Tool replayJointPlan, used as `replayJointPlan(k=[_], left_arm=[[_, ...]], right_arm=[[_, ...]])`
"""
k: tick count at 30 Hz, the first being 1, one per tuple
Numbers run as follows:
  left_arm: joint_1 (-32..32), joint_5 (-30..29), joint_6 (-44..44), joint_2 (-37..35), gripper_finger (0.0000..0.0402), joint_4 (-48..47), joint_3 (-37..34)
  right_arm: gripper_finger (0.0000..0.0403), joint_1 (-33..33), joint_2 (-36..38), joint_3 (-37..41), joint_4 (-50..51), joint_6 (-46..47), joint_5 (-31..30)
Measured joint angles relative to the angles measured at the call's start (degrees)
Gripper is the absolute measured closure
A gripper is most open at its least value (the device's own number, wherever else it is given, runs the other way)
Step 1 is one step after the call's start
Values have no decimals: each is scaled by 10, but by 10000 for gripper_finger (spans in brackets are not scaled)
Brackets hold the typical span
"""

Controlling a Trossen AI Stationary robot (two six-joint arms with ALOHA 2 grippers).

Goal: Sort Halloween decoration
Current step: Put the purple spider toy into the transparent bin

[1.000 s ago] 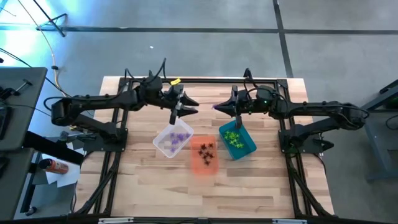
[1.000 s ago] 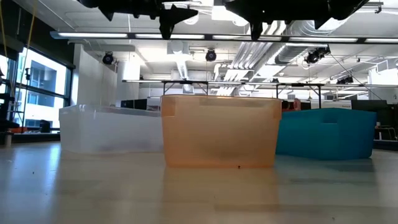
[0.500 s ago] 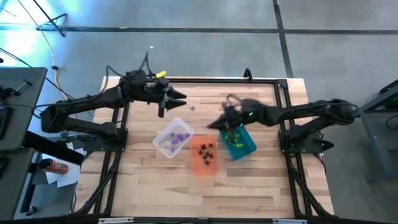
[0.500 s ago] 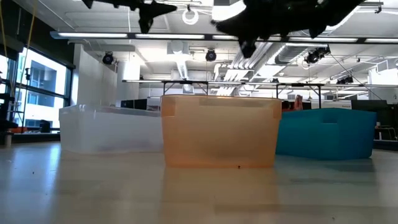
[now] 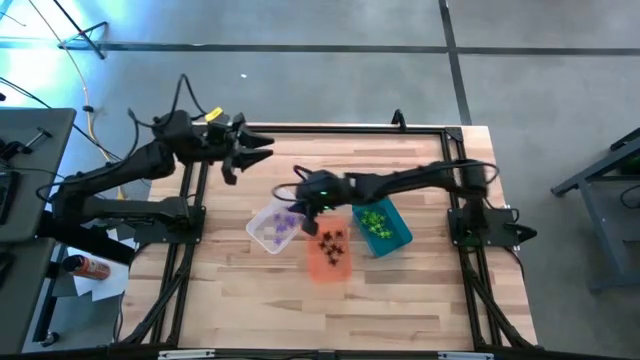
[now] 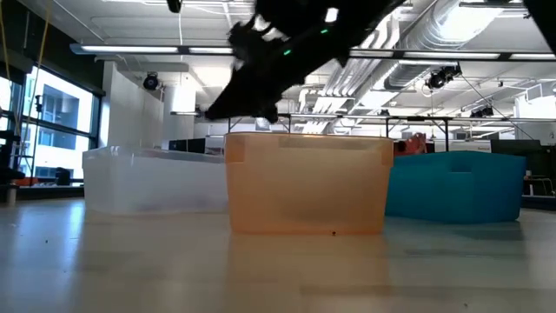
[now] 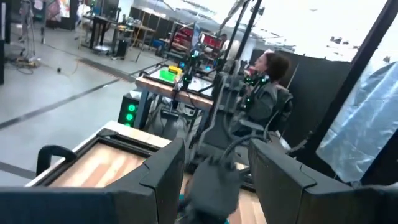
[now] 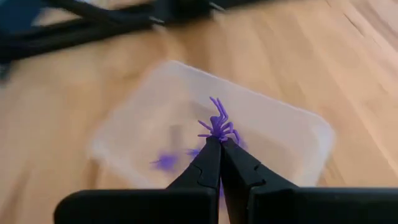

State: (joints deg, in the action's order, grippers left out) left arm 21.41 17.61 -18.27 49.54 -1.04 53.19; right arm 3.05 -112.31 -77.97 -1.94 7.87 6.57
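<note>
Sorting nearly finished at centre frame. Right gripper [image 8: 220, 144] clamped shut on a purple spider [image 8: 217, 126], poised above the clear bin [image 8: 292, 124]; in the high view, same gripper [image 5: 303, 200] reaching in from the right to the clear bin [image 5: 255, 222] at centre left of the table [image 5: 420, 290]. Purple spiders [image 5: 285, 222] already gathered inside that bin. Black spiders [image 5: 331, 243] in the orange bin [image 5: 328, 270] at centre, green spiders [image 5: 374, 219] in the teal bin [image 5: 401, 236] just right of it. Three bins side by side, each holding a single colour as far as can be seen. No loose spiders to be made out on the bare wood around them, though pieces this small could go unnoticed from above.

Left gripper [image 5: 243, 156] parked at upper left of the high view, well clear of the bins, fingers [image 7: 163, 179] apart and holding nothing. From table height, orange bin [image 6: 307, 183] in the middle, clear bin [image 6: 148, 181] to its left, teal bin [image 6: 460, 187] to its right, a dark arm slanting across the top of the frame above the orange bin.

By the look of it, the release of this purple spider and the sorting of another, hidden on the wood beneath the right arm, left to do; whether more remain out of sight cannot be told.
</note>
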Motion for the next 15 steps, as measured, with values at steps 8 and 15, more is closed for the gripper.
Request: replayJointPlan(k=[8,15], left_arm=[[0,1,-13,-24,236,-16,0],[0,2,-38,-24,236,-20,0]], right_arm=[[403,8,-148,-222,230,71,-46],[403,8,-256,-374,347,108,-107]])
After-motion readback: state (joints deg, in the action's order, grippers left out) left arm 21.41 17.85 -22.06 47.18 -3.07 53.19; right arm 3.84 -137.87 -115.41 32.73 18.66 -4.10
